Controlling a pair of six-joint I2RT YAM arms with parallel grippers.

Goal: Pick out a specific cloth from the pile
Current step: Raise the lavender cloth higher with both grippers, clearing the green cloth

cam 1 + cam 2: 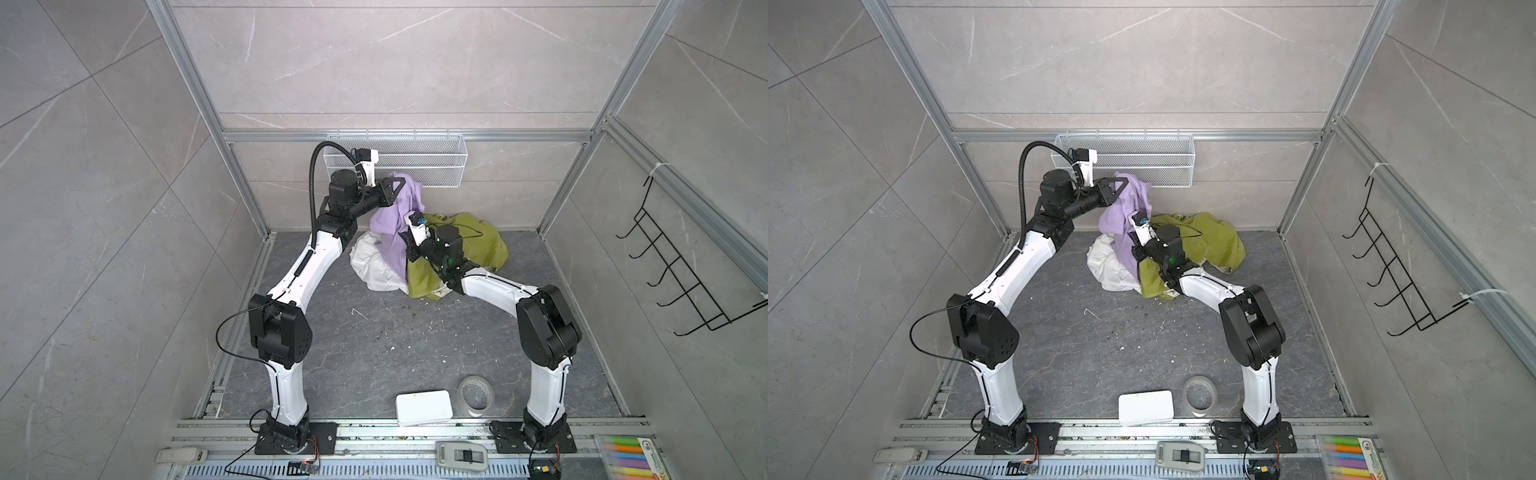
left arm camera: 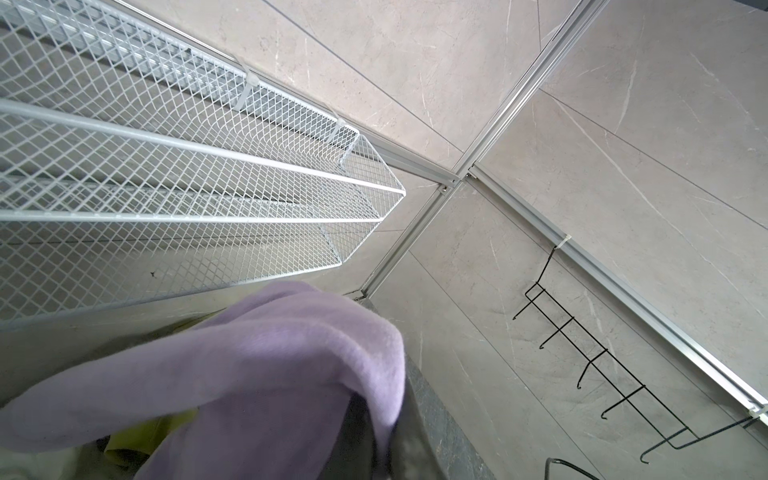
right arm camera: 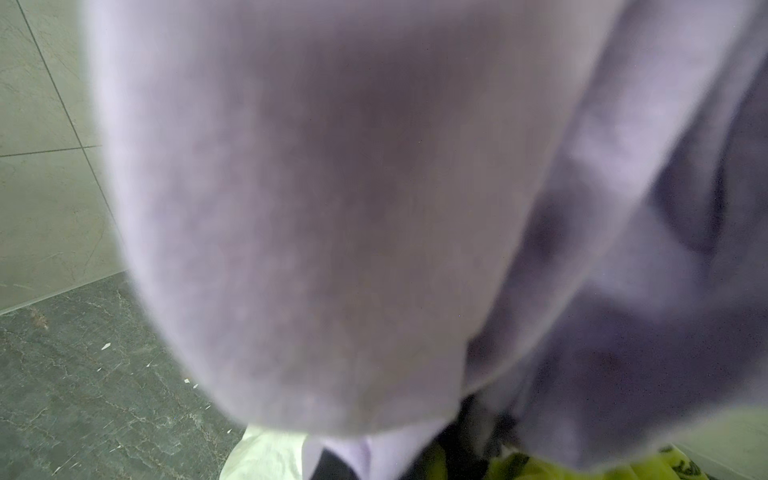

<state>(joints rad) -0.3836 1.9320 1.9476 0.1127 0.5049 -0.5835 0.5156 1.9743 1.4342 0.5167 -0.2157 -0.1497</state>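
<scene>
- A stapler (image 1: pixel 181 455) lies on the front rail, well to the left of the pile (image 1: pixel 428 257) and far in front of it.
- The left tool (image 1: pixel 397 186) is above the pile's back-left edge. It is pressed together and pinches the lavender cloth (image 1: pixel 397 212), whose top is lifted clear of the pile while its lower part trails down onto it.
- In the left wrist view the lavender cloth (image 2: pixel 270 365) drapes across the tool and hides the fingers.
- A white wire basket (image 1: pixel 415 160) hangs on the back wall, just behind and above the pile. In both top views the raised cloth overlaps its lower edge.
- The white cloth (image 1: pixel 372 266) forms the pile's front-left part, crumpled on the bench (image 1: pixel 374 345) and partly under the lavender fabric.
- The right tool (image 1: pixel 409 249) enters the pile from its front-right, pressed together among the lower lavender folds. Its tips are buried, so I cannot tell whether a fold is pinched.
- Blurred lavender fabric fills the right wrist view.
- The olive-green cloth (image 1: pixel 484 243) makes up the pile's right side. The right wrist and a black cable lie over it.
- A flat white rectangular box (image 1: pixel 424 407) and a tape roll (image 1: pixel 476 395) sit just beside each other, well in front of the pile.
- A black wire hook rack (image 1: pixel 681 266) hangs on the side wall, well right of the pile.
- A marker pack (image 1: pixel 627 457) lies far front-right of the pile.
</scene>
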